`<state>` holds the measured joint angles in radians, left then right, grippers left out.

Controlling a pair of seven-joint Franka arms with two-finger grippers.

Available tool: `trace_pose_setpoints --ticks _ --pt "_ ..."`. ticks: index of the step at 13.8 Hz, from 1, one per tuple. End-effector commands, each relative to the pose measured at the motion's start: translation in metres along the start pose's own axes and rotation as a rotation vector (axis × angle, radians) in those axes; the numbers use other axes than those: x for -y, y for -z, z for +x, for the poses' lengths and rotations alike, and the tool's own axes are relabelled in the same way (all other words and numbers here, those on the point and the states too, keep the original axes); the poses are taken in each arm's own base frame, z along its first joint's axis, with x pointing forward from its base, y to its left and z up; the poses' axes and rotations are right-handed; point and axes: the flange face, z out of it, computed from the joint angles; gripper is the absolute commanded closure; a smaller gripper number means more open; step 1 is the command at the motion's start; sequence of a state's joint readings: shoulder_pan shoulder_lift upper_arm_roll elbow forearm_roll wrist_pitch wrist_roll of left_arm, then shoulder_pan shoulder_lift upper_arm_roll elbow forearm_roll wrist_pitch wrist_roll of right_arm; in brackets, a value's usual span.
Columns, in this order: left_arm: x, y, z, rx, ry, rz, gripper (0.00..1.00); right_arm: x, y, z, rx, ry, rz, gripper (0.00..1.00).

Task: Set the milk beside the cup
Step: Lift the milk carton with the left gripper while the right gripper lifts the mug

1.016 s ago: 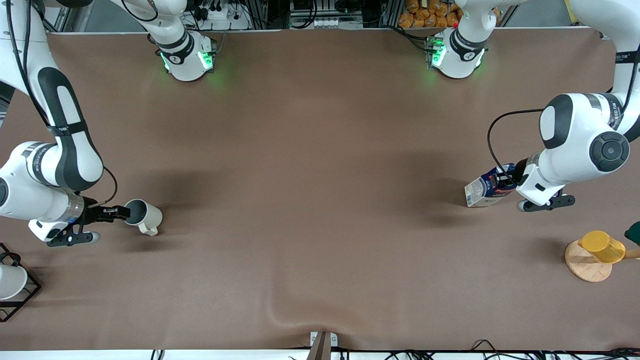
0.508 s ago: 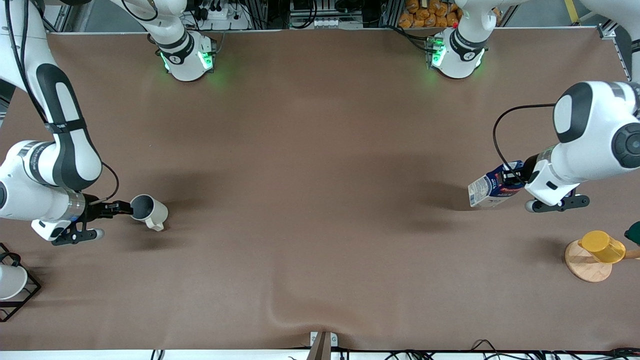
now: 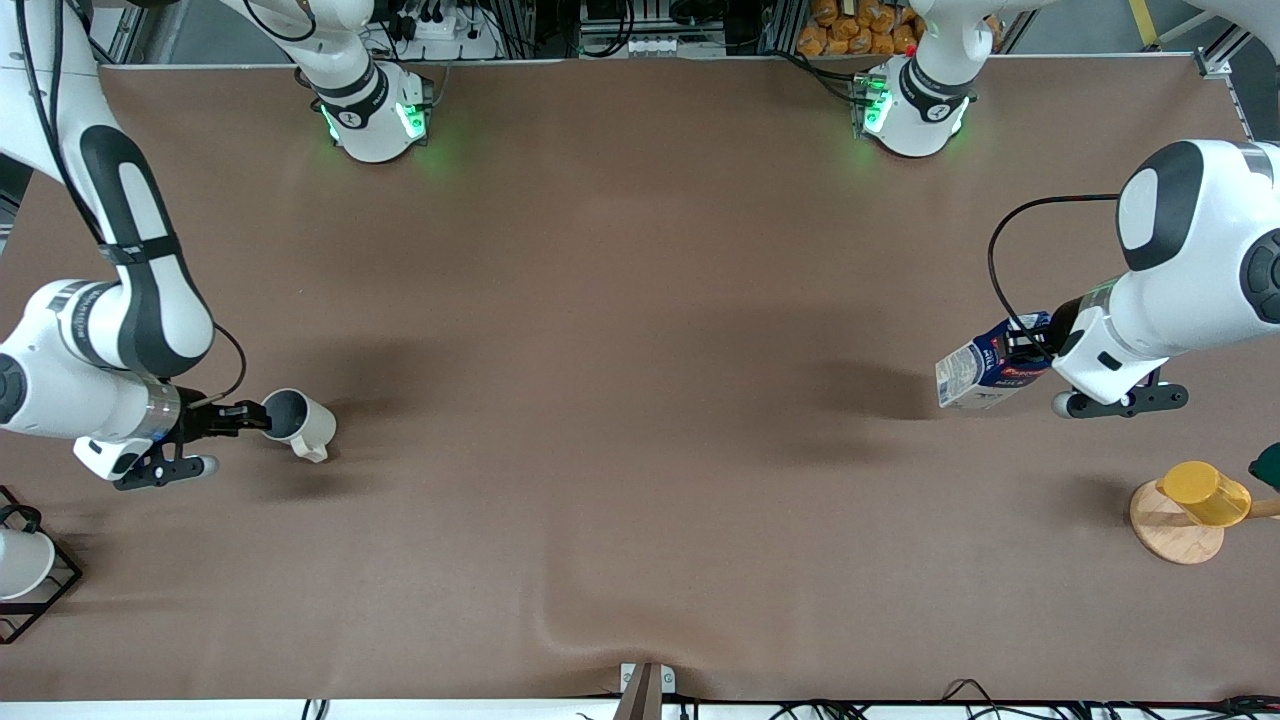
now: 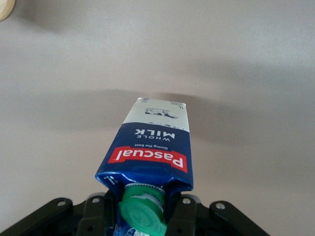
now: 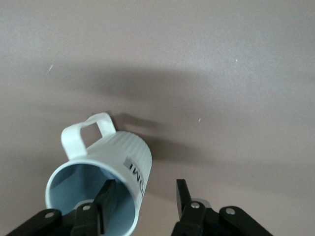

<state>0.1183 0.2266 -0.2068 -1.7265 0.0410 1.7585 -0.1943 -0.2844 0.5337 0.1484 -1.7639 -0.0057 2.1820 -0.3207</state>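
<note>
The milk (image 3: 985, 368), a dark blue carton with a red band and a white lower end, hangs tilted above the table at the left arm's end. My left gripper (image 3: 1032, 350) is shut on its gable top. In the left wrist view the carton (image 4: 152, 147) points away from the gripper (image 4: 140, 205), and its green cap (image 4: 142, 214) sits between the fingers. The off-white cup (image 3: 300, 425) is at the right arm's end. My right gripper (image 3: 252, 420) is open at its rim. In the right wrist view one finger is inside the cup (image 5: 123, 152) and the other finger (image 5: 181, 194) is outside, clear of the wall.
A yellow cup (image 3: 1205, 492) lies on a wooden disc (image 3: 1165, 530) at the left arm's end, nearer the front camera than the milk. A white cup (image 3: 18, 562) sits in a black wire rack (image 3: 55, 590) at the right arm's end. The brown cloth has a fold (image 3: 600, 625) near the front edge.
My left gripper has lifted the milk a little and carried it slightly toward the left arm's end. The cup shifted slightly toward the table's middle with my right gripper, then stayed still.
</note>
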Motion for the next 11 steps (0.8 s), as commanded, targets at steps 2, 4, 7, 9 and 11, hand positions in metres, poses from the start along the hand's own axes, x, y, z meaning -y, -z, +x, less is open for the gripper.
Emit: trace_pose_setpoints --ticks 2,4,7,9,11 --pt "0.003 0.000 -0.002 0.016 -0.018 -0.002 0.63 0.015 -0.012 -0.007 -0.028 0.021 0.000 0.78" --pt "0.002 0.001 -0.002 0.015 -0.019 -0.002 0.63 0.013 -0.007 -0.007 -0.028 0.009 0.000 1.00" --pt "0.000 0.002 -0.002 0.013 -0.022 -0.001 0.63 0.039 0.037 0.007 0.022 -0.061 0.010 1.00" --pt "-0.001 0.003 -0.003 0.010 -0.022 -0.001 0.63 0.097 0.076 0.019 0.076 -0.135 0.002 1.00" --pt "-0.002 0.004 -0.003 0.008 -0.023 -0.001 0.63 0.148 0.106 0.022 0.049 -0.192 -0.012 1.00"
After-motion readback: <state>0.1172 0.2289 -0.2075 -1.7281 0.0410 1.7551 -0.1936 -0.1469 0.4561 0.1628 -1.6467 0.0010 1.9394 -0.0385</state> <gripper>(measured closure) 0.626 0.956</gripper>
